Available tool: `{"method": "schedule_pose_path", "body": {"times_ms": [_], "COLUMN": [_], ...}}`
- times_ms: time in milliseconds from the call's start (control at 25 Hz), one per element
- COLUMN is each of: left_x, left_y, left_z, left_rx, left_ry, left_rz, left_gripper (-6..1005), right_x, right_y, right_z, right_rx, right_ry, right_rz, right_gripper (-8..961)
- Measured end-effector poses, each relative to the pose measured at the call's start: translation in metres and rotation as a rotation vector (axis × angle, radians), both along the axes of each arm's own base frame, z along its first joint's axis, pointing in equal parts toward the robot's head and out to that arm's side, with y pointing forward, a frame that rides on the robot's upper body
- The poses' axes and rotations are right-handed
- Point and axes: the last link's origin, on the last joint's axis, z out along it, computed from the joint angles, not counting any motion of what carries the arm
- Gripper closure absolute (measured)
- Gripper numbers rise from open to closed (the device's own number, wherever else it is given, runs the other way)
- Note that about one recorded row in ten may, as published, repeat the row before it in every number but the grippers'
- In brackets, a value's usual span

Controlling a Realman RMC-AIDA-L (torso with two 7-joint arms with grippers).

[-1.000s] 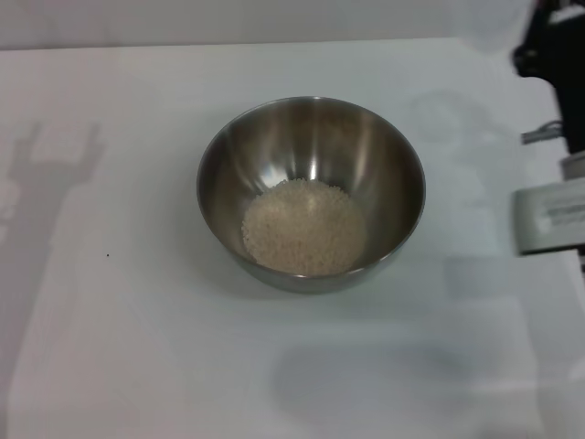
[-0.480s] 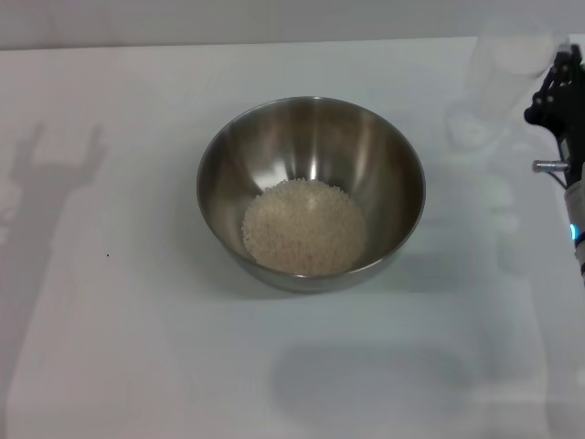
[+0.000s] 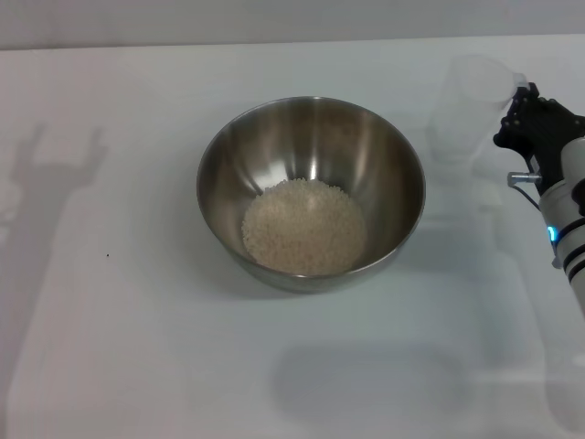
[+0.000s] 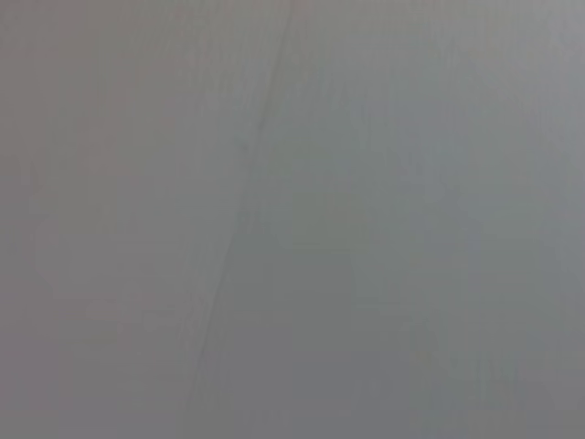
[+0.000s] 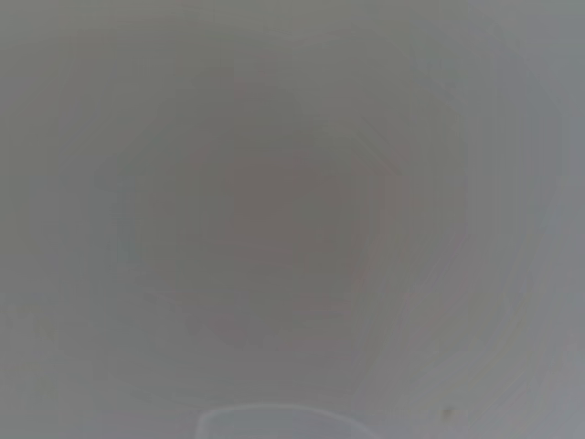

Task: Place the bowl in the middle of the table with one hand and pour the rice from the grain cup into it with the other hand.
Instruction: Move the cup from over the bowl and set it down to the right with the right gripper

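Right gripper (image 3: 514, 112) grips frosted grain cup (image 3: 468, 105) beside shiny bowl (image 3: 311, 192).

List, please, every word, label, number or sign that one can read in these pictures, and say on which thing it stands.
None can be read.
The bowl: plain steel, no text.
The grain cup, at the right gripper: no readable marks.
The table: no marks except a tiny dark speck.
The wrist views show no writing.

A tiny dark speck (image 3: 107, 254) sits far off to the left. Beyond it falls a grey, fork-shaped shadow (image 3: 53, 174). A pale grey background strip (image 3: 228, 23) runs along the far edge.
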Motion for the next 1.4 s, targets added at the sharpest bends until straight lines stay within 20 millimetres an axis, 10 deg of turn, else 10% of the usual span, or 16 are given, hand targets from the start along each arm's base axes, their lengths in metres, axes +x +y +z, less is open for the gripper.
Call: {"method": "schedule_pose_path", "body": {"times_ms": [1400], "left_x": [0.002], "left_y": [-0.006], "left_z": [0.005], "left_rx": [0.023], "left_ry": [-0.026], "left_rz": [-0.037], "left_gripper": [137], "right_x": [0.001], "right_y": [0.016], "right_z": [-0.018], "right_rx": [-0.174], "right_ry": [-0.095], "right_rz": [-0.011], "right_gripper": [937]}}
